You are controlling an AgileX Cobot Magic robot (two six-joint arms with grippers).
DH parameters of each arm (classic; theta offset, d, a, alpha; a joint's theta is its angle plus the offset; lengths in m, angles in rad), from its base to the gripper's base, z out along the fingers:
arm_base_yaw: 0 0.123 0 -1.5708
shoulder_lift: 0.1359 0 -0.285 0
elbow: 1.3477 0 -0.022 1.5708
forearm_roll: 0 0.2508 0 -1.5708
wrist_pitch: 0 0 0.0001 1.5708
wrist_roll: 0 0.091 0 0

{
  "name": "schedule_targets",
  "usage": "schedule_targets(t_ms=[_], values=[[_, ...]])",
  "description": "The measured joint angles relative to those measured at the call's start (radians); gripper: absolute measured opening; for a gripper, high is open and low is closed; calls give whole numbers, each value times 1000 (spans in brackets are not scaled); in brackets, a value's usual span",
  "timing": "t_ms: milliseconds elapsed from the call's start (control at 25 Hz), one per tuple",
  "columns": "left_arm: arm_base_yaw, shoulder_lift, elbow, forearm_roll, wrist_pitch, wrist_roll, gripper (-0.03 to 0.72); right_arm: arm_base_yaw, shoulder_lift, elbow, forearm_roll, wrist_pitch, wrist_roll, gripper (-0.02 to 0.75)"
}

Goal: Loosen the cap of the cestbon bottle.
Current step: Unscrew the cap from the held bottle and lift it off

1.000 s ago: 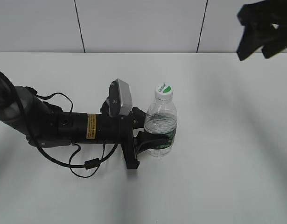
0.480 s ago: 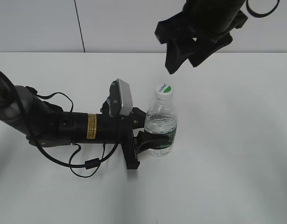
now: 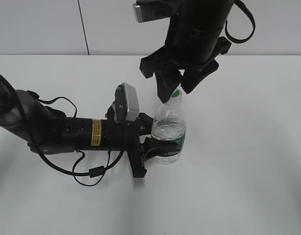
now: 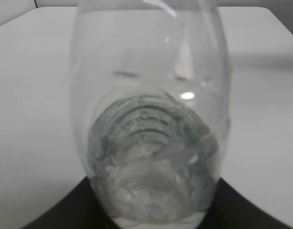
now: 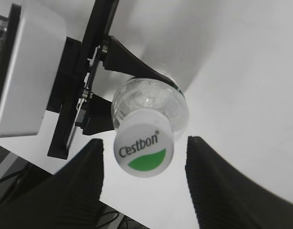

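Note:
The clear cestbon bottle point(image 3: 169, 128) stands upright on the white table, with its dark green label band low on the body. My left gripper point(image 3: 151, 142) is shut on the bottle's lower body; the bottle fills the left wrist view point(image 4: 151, 119). The white cap point(image 3: 176, 95) with a green patch is mostly hidden by my right gripper point(image 3: 175, 90) in the exterior view. In the right wrist view the cap point(image 5: 144, 148) sits between the two open fingers of my right gripper point(image 5: 144, 157), with a gap on each side. The bottle's shoulders point(image 5: 177, 107) show below the cap.
The left arm point(image 3: 67, 132) lies along the table from the left, with its grey wrist camera point(image 3: 127, 103) and a looping black cable point(image 3: 94, 171). The right arm point(image 3: 199, 29) comes down from above. A white wall stands behind the table.
My right arm has swung in from the upper right and come down over the bottle, so its open fingers now flank the cap. The left gripper and bottle have not moved.

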Motion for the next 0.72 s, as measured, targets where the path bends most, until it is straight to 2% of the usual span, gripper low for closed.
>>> schedule_targets(t_ms=[720], values=[[0, 0, 0, 0, 1, 0, 299, 0, 21, -3, -25, 2, 1, 426]])
